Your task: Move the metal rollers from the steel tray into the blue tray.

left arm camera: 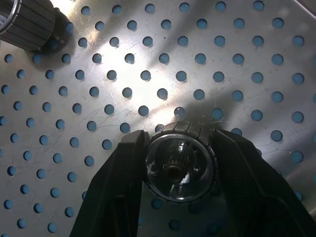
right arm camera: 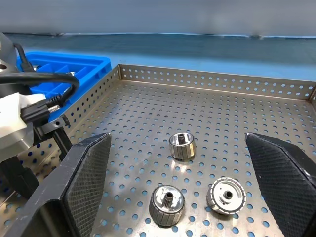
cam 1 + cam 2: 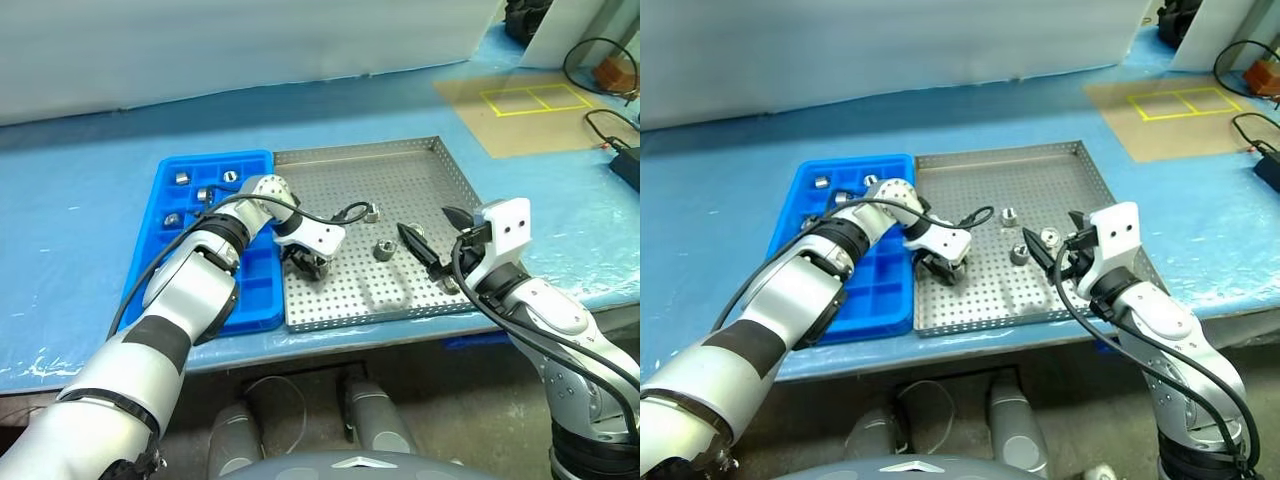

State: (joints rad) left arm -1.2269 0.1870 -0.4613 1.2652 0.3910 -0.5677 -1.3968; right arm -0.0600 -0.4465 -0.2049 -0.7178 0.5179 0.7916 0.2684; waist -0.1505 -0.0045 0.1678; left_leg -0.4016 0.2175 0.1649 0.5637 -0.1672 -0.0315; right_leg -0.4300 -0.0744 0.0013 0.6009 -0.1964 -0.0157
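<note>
The step in hand is the pick-up. The left gripper [image 3: 305, 263] is down on the floor of the large grey perforated steel tray [image 3: 400, 165], close to its edge beside the blue tray, and its jaws are pinching one small shiny ribbed metal roller [image 1: 179, 160] from both sides; the roller appears to rest on the holed floor, not yet lifted.

Four more metal rollers lie loose in the steel tray: one further back [image 2: 182, 145], two nearer the right gripper [image 2: 167, 204] [image 2: 226, 195], and one under it near the front edge. The right gripper [image 3: 432, 240] hangs above that side of the tray with its jaws spread wide and nothing between them.

The bright blue plastic tray with square compartments [image 3: 250, 292] sits just beside the steel tray on the blue-covered table [image 3: 90, 200], and several rollers [image 3: 183, 179] already lie in its far compartments.

The next move probably calls for a straight lift clear of the steel rim, a short carry across to the blue tray, and a release over an empty compartment. The grip looks centred, so slipping seems unlikely.
</note>
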